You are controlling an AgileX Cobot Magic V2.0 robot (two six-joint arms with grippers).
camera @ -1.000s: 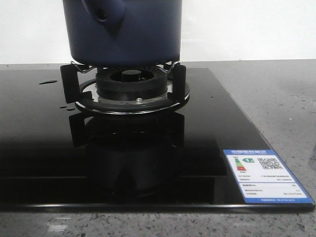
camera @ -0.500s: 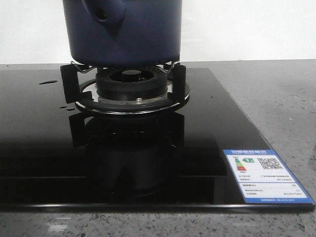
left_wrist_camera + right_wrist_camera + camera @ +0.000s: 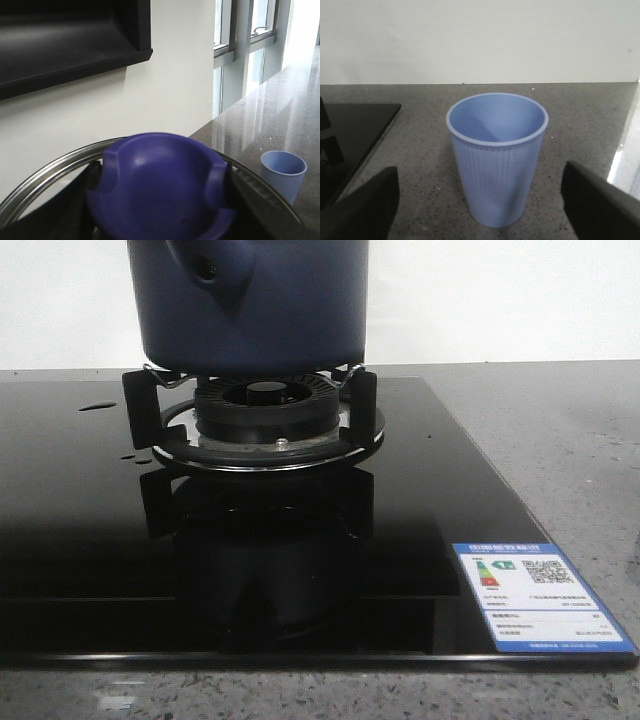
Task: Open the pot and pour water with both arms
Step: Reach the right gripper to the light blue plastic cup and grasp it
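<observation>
Fingers [image 3: 80, 210] of my left gripper [image 3: 160, 220] are pinching the lid knob [image 3: 160, 190] while my right gripper [image 3: 480, 220] is gaping around the cup [image 3: 496, 155], at three o'clock of the pot [image 3: 250, 305] sitting on the burner [image 3: 265, 410], ready for lifting and pouring.

One label only: blue-bordered energy-efficiency sticker [image 3: 541, 596] at front right corner of black glass hob [image 3: 90, 540], carrying coloured rating bars, QR code, rows of small print. Characters too small to read. No other text, brands or numbers.
</observation>
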